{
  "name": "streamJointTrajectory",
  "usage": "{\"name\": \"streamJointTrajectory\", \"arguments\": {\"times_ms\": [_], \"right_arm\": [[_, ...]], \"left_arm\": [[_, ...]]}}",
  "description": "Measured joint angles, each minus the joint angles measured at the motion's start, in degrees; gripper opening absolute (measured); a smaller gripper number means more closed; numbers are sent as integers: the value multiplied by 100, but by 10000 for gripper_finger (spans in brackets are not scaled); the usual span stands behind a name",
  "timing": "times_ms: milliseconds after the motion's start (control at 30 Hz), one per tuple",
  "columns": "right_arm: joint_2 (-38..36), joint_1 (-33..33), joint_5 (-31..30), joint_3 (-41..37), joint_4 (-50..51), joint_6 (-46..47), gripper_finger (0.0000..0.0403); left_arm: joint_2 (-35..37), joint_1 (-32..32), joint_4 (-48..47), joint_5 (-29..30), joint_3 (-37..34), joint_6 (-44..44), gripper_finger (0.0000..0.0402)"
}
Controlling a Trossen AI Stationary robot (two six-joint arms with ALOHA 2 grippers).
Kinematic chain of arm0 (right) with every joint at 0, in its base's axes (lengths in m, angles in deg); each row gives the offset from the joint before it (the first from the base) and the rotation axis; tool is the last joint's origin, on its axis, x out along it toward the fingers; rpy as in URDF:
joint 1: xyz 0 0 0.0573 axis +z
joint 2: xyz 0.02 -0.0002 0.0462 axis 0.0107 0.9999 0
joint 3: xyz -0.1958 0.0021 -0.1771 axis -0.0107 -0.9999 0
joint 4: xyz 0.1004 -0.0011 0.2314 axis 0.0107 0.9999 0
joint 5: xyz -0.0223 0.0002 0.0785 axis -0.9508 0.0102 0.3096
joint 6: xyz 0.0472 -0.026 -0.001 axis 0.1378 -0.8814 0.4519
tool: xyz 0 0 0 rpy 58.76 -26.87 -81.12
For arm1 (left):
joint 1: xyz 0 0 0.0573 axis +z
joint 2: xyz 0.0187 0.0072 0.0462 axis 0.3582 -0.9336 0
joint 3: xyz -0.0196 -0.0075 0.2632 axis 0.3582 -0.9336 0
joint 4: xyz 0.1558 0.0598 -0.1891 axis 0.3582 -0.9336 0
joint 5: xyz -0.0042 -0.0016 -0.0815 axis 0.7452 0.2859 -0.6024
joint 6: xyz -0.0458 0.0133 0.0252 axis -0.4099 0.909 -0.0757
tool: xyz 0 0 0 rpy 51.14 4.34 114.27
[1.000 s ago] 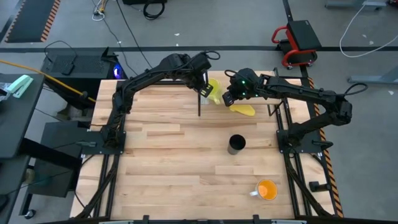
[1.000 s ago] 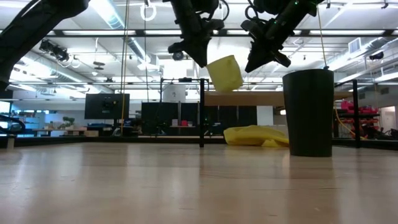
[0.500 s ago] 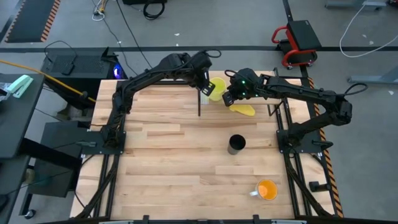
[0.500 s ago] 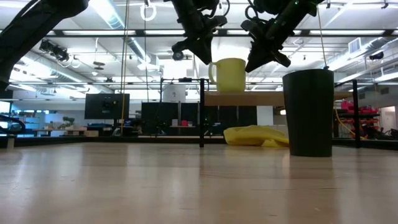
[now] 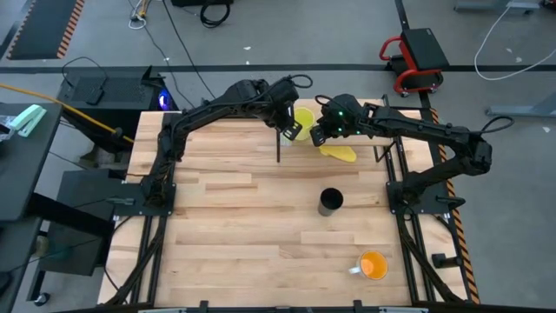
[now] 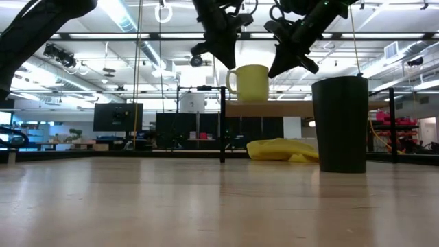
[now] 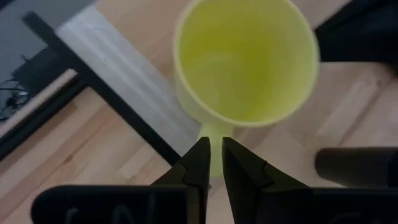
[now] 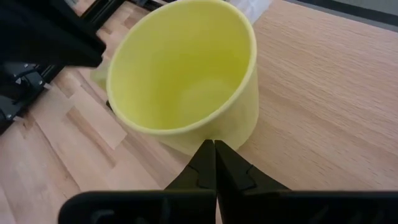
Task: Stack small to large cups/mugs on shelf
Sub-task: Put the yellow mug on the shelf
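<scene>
— Yellow mug (image 6: 252,82): where does it stand?
— Upright on the pale wooden shelf (image 6: 274,108), at the far edge of the counter (image 5: 226,226), handle turned toward the thin black post (image 6: 222,123) as the low view shows it.

— Left tool (image 6: 223,63): position and state?
— Directly above the mug's handle, close to the rim. From the left wrist, the handle shows in line with the tool. Whether the tool pinches the handle or merely hangs over it cannot be told.

— Right tool (image 6: 274,72): position and state?
— Above the shelf, just beside the mug on the side away from the handle, tilted toward it. It is pressed together and carries nothing. From the right wrist, its tip lies near the mug's wall. Contact cannot be told.

— Remaining cups?
— Black cup (image 5: 330,202), handleless, upright near the middle of the counter. Orange mug (image 5: 373,265), white handle, upright near the front right corner. Both are well apart from the shelf and from each other.

— Other items?
— Flat yellow lump (image 5: 340,152), lying on the counter beneath the shelf, between the shelf and the black cup.
</scene>
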Motion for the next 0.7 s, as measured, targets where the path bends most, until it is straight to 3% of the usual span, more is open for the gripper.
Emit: {"name": "streamJointTrajectory", "arguments": {"times_ms": [300, 700], "right_arm": [[0, 0, 0, 0, -3, 44, 0], [0, 7, 122, 0, -57, 174, 0]], "left_arm": [[-9, 55, -468, 164, -2, -2, 39], [-13, 46, -370, 187, -2, 56, 34]]}}
